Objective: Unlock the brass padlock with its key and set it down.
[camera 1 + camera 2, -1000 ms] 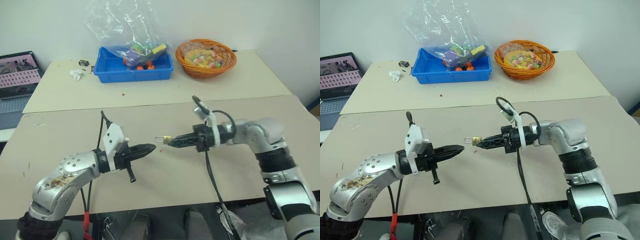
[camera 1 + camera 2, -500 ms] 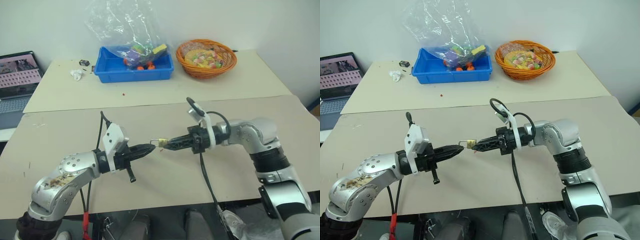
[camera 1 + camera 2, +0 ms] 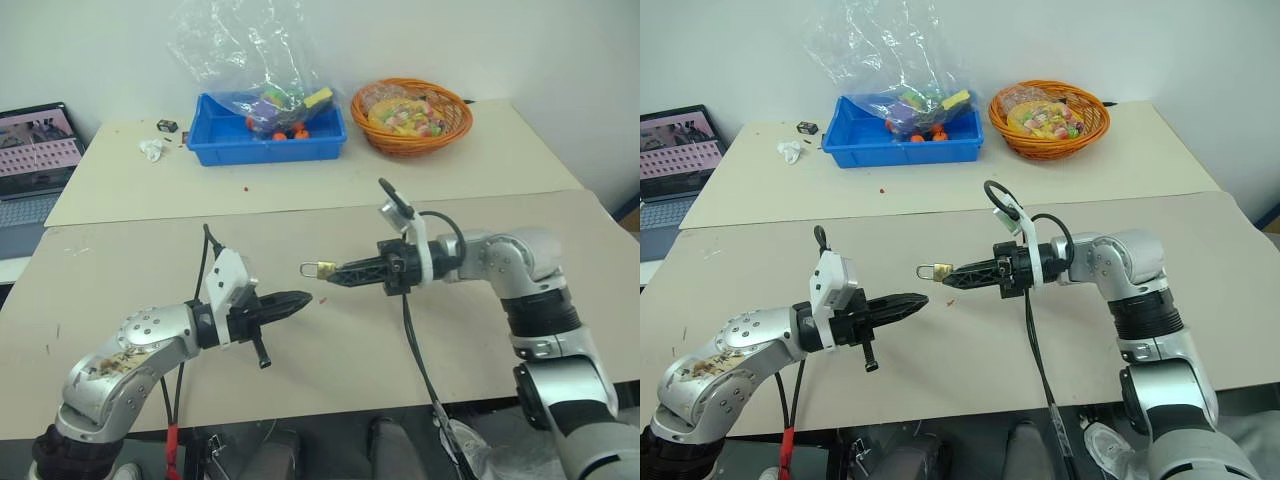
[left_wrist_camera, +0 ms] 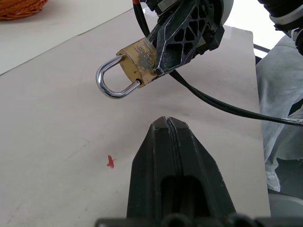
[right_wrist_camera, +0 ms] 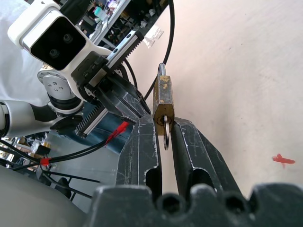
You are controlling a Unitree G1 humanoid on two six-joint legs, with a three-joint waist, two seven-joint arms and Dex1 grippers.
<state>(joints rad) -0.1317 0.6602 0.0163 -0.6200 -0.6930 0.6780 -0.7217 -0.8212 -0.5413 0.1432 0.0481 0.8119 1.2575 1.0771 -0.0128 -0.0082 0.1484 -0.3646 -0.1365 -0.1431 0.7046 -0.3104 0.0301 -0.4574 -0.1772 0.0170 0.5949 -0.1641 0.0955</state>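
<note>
Both grippers are closed: right gripper (image 3: 333,274) pinching the brass padlock (image 3: 323,269), left gripper (image 3: 304,298) empty.

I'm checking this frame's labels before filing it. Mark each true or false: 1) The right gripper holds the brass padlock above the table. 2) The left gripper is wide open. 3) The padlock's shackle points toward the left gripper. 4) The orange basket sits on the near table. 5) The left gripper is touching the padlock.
1) True: the right gripper holds the brass padlock by its body, clear of the near table.
2) False: the left gripper is shut, its fingers pressed together.
3) True: the shackle sticks out from the right gripper toward the left gripper.
4) False: the orange basket sits on the far table, beside the blue bin.
5) False: a gap separates its tip from the padlock.
</note>
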